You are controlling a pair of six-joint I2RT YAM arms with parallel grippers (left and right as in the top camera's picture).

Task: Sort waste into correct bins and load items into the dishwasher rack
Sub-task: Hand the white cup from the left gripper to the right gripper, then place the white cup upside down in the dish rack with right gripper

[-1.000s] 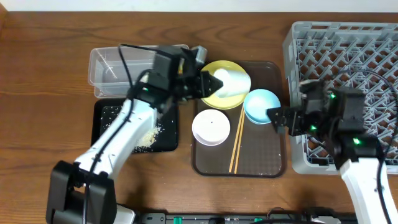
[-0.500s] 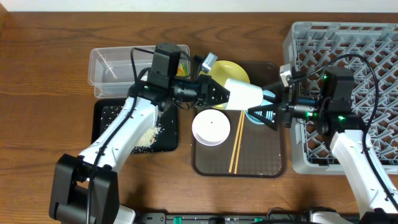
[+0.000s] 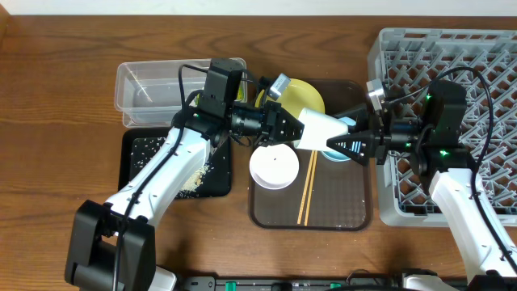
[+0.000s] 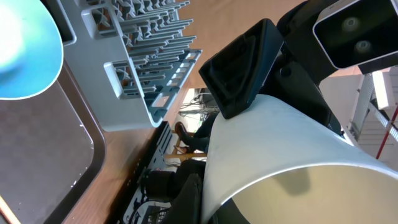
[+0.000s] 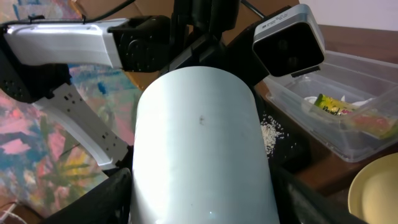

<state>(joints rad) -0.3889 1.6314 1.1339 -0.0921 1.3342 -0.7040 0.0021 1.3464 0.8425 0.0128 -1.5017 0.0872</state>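
Note:
The small white cup (image 3: 317, 126) hangs above the brown serving tray (image 3: 343, 212), lying sideways between my two grippers. My left gripper (image 3: 286, 126) is shut on its rim end (image 4: 280, 149). My right gripper (image 3: 339, 145) is open, with a finger on either side of the cup's body (image 5: 199, 143). The yellow plate (image 3: 305, 94), the mostly hidden light blue bowl (image 3: 342, 157), the white bowl (image 3: 274, 166) and the chopsticks (image 3: 307, 194) lie on the serving tray. The green-and-orange wrapper (image 5: 341, 110) lies in the clear tub (image 3: 149, 85).
The grey dishwasher rack (image 3: 452, 73) stands at the right. The black tray (image 3: 149, 158) in front of the clear tub holds white rice (image 3: 194, 178). Cables loop over both arms.
My left gripper has carried the cup to the right, off the plate and over the serving tray. My right gripper swung left from the rack and now has its fingers around the cup.

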